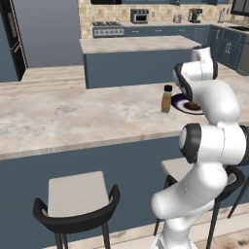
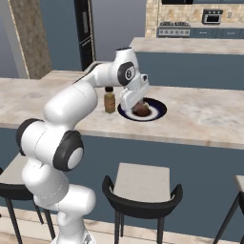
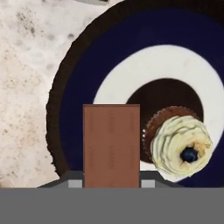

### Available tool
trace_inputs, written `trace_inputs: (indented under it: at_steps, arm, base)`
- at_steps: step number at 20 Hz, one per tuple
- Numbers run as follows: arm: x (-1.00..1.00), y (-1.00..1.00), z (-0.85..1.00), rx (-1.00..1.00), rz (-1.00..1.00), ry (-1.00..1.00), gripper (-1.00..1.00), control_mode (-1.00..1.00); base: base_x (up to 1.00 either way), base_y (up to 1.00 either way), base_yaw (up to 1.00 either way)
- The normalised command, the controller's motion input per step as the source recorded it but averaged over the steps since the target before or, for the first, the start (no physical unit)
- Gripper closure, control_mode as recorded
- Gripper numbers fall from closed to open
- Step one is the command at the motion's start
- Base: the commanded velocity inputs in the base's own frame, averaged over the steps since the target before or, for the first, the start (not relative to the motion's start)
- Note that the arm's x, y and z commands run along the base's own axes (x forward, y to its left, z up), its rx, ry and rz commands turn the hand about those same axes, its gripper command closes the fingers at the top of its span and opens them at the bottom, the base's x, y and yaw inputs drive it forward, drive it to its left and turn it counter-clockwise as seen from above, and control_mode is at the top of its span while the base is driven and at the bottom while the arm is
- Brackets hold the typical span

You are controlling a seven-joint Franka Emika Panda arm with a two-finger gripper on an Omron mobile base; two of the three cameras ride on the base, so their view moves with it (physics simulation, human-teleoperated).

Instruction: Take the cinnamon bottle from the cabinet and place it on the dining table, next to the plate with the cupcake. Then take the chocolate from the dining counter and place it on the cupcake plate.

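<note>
Chocolate, a flat brown rectangular bar [image 3: 111, 144], stands pinched in the two-finger gripper [image 3: 111, 183], hanging over the near-left part of the round dark-blue and white plate [image 3: 74, 87]. Second step in hand: bar carried over, not yet set down. White-frosted cupcake [image 3: 181, 146] sits just right of the bar. Cinnamon bottle, amber with black cap [image 2: 109, 100], stands on the marbled dining table [image 2: 205, 119], just left of the plate. Next move, likely: lower straight down, let go clear of the cupcake.
</note>
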Motion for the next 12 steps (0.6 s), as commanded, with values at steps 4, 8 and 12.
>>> trace_inputs:
  at_steps: [4, 8, 12]
  arm:
    - [0.04, -0.11, -0.17, 0.00, 0.00, 0.00, 1.00, -1.00]
    - [0.00, -0.08, -0.13, 0.00, 0.00, 0.00, 1.00, -1.00]
    - [0.00, -0.01, -0.09, 0.00, 0.00, 0.00, 1.00, -1.00]
  base:
    - [0.00, 0.00, 0.00]
    - [0.00, 0.00, 0.00]
    - [0.00, 0.00, 0.00]
